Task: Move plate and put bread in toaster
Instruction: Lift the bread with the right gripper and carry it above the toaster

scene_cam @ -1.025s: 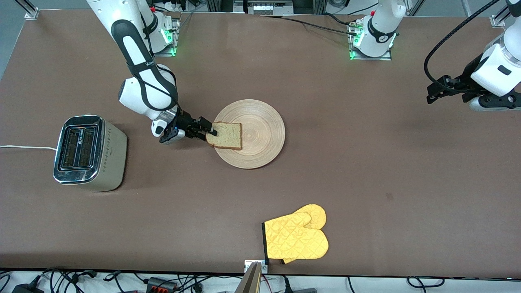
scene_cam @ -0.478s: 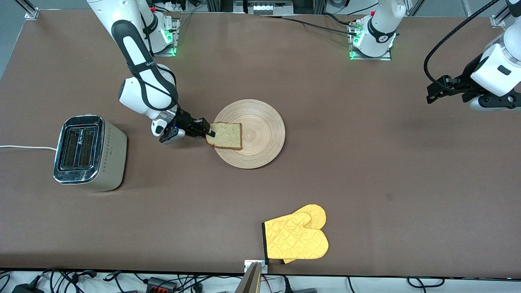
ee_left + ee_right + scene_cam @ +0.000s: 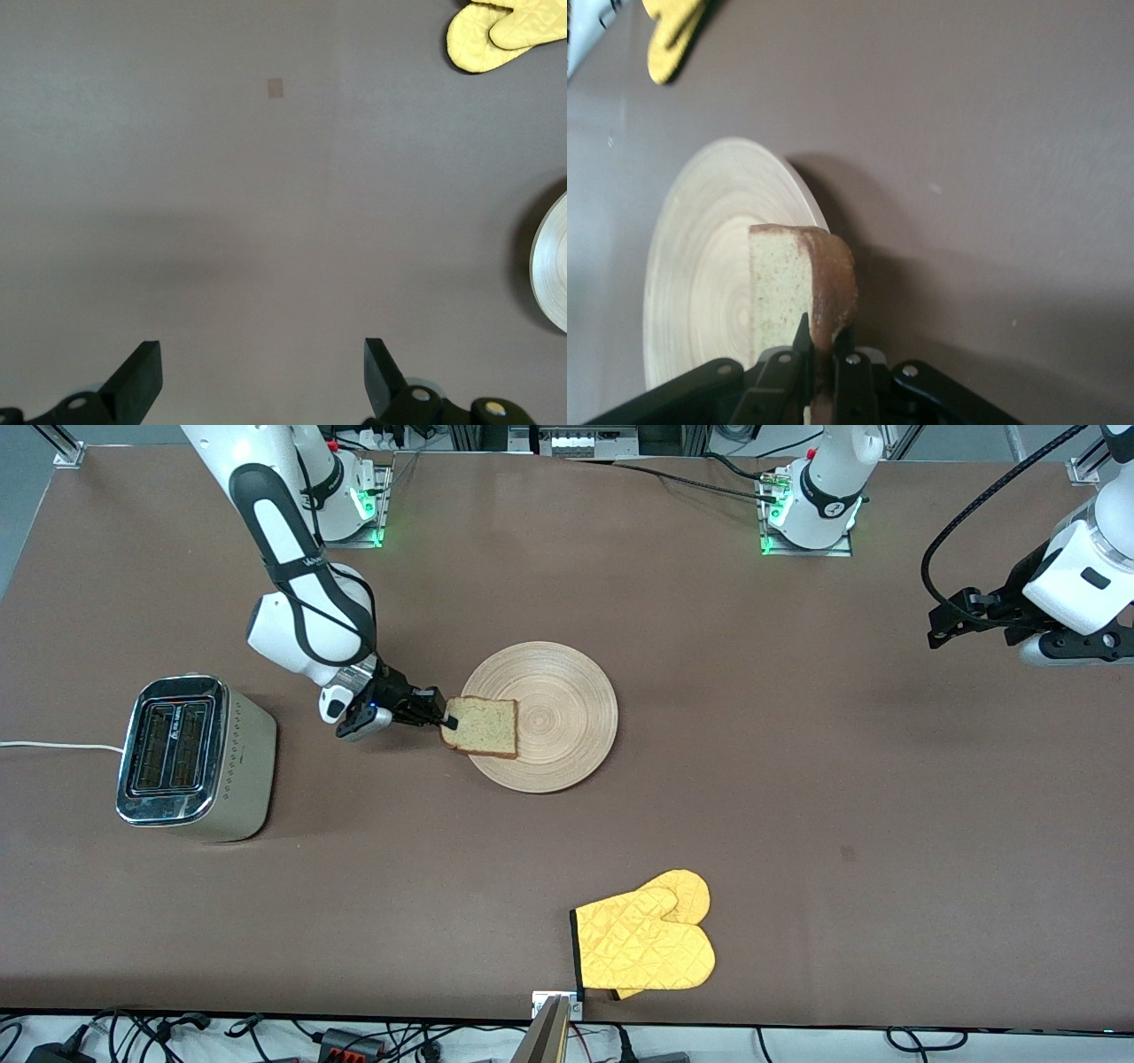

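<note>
the right gripper (image 3: 440, 717) is clamped on the bread (image 3: 483, 726) by the crust edge that faces the toaster (image 3: 190, 757). in the front view the slice overlaps the rim of the plate (image 3: 567, 691) on the side toward the right arm's end of the table, with one edge past the rim. the right wrist view adds what the front view does not: the bread (image 3: 802, 288) is seen edge-on, its brown crust pinched between the two narrow fingers (image 3: 799, 341), with the plate (image 3: 700, 266) below it and a shadow on the table (image 3: 992, 177) beside the rim.

the toaster stands near the right arm's end of the table, slots up, well apart from the plate; its white cord (image 3: 53, 746) runs off toward the table edge. a yellow oven mitt (image 3: 647, 943) lies nearer the front camera than the plate.

the left gripper (image 3: 952, 624) waits over the left arm's end of the table. the left wrist view shows its fingers (image 3: 142, 376) spread wide with nothing between them, above bare table, plus a sliver of the plate (image 3: 551, 266) and the oven mitt (image 3: 505, 34).
</note>
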`<state>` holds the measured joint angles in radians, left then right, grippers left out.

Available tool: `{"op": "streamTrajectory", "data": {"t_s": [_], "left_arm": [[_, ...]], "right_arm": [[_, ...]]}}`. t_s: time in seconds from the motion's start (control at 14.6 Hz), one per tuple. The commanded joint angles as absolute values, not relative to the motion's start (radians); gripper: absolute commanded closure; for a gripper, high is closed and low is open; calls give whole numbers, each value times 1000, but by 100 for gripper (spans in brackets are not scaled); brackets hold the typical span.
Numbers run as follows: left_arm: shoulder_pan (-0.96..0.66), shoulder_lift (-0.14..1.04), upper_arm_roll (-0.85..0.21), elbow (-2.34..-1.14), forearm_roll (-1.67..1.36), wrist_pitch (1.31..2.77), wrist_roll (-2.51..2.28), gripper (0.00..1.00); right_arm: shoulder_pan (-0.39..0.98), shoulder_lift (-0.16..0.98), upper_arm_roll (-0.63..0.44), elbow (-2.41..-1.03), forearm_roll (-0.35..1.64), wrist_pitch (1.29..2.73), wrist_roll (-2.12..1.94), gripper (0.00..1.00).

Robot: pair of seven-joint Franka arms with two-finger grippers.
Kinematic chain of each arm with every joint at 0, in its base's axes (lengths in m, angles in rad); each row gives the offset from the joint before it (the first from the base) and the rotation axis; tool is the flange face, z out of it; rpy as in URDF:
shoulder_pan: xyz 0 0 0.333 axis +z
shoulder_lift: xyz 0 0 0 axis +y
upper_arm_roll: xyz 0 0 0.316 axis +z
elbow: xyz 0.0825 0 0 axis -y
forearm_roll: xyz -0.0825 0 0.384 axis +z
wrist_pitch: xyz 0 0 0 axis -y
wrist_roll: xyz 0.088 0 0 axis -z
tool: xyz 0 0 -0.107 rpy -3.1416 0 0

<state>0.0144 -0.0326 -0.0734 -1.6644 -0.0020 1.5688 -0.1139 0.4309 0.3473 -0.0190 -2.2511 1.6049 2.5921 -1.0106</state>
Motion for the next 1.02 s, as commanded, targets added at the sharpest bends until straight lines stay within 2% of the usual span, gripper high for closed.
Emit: {"op": "streamTrajectory", "data": {"t_s": [0.0, 0.27, 0.41, 0.55, 0.68, 0.82, 0.96], "left_arm": [[11, -21, -71, -1635, 15, 1545, -100, 0], [9, -21, -72, -1634, 17, 1545, -100, 0], [9, -21, -72, -1634, 17, 1545, -100, 0], [9, -23, -72, -1634, 17, 1545, -97, 0], [8, -23, -74, -1634, 17, 1543, -97, 0], [8, -25, -74, -1635, 15, 1537, -97, 0], [8, -25, -72, -1634, 17, 1523, -100, 0]], "right_arm": [[375, 258, -15, -2269, 1632, 2597, -1031, 100], [325, 235, -15, -2221, 1499, 2579, -958, 100], [272, 227, -37, -2182, 1352, 2455, -853, 100], [192, 215, -98, -2102, 1097, 2223, -728, 100], [126, 216, -141, -1966, 883, 1975, -605, 100], [60, 224, -164, -1796, 688, 1719, -481, 100], [37, 245, -166, -1610, 516, 1529, -343, 100]]}}
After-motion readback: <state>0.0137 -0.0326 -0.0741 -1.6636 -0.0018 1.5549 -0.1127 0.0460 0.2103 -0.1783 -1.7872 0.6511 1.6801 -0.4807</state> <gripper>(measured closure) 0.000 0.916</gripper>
